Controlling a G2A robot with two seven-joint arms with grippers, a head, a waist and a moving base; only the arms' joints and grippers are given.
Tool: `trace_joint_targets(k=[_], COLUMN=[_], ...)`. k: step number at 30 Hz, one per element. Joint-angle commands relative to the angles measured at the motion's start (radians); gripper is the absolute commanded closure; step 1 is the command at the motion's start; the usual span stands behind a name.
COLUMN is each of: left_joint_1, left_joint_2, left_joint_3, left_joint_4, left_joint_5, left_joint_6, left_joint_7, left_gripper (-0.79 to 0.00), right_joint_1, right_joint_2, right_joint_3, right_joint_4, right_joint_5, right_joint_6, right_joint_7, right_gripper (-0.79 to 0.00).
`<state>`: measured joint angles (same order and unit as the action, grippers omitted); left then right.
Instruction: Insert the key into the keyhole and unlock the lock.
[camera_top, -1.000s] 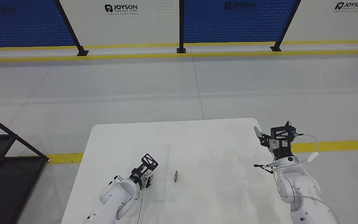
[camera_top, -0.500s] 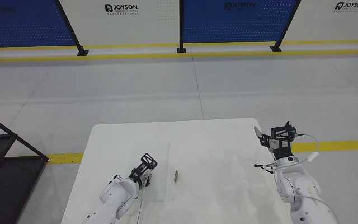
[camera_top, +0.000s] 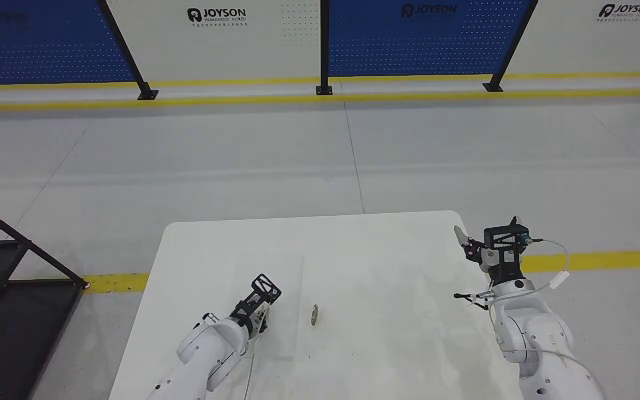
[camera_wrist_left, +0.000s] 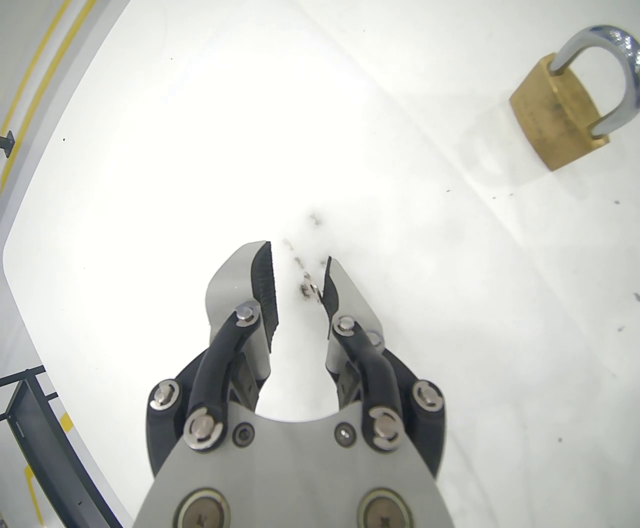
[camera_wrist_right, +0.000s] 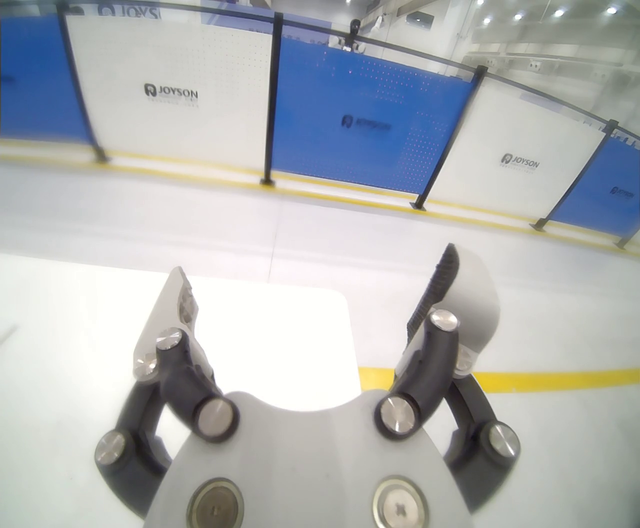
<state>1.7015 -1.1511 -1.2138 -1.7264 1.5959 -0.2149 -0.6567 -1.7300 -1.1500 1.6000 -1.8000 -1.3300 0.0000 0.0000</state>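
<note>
- Top view gives you the white table with the brass padlock standing on its near half, a little left of the middle.
- You find the left gripper just to the left of the padlock, near it but not touching, and tilted down toward the table top.
- In the left wrist view, the left gripper has its fingers apart by a narrow gap, and the ribbed pads face each other.
- In this gap, close to one pad, you can see a small metal piece on the table. It may be the key, but the surface is too bright there to tell for sure.
- I cannot tell if the pad touches this piece.
- The padlock stands upright, and its silver shackle points up. The keyhole is not visible to you.
- The right gripper is at the right edge of the table, well apart from the padlock.
- In the right wrist view, the right gripper has its fingers spread wide with nothing between them. It is above the far right corner of the table.
</note>
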Motion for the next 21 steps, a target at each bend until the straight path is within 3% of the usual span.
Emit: trace_joint_targets(k=[1,15,21], left_joint_1=[0.002,0.017,0.021], left_joint_2=[0.0,0.003,0.004], left_joint_3=[-0.002,-0.016,-0.019], left_joint_4=[-0.002,-0.013,-0.019], left_joint_5=[0.0,0.0,0.002], left_joint_6=[-0.001,0.001,0.001], left_joint_7=[0.0,0.005,0.004], left_gripper=[-0.203,-0.132,-0.058], right_joint_1=[0.0,0.0,0.0], right_joint_2=[0.0,0.0,0.0], right_joint_3=[0.0,0.0,0.0], right_joint_4=[0.0,0.0,0.0], right_joint_5=[0.0,0.0,0.0], right_joint_6=[0.0,0.0,0.0], right_joint_7=[0.0,0.0,0.0], right_gripper=[-0.785,-0.785,-0.785])
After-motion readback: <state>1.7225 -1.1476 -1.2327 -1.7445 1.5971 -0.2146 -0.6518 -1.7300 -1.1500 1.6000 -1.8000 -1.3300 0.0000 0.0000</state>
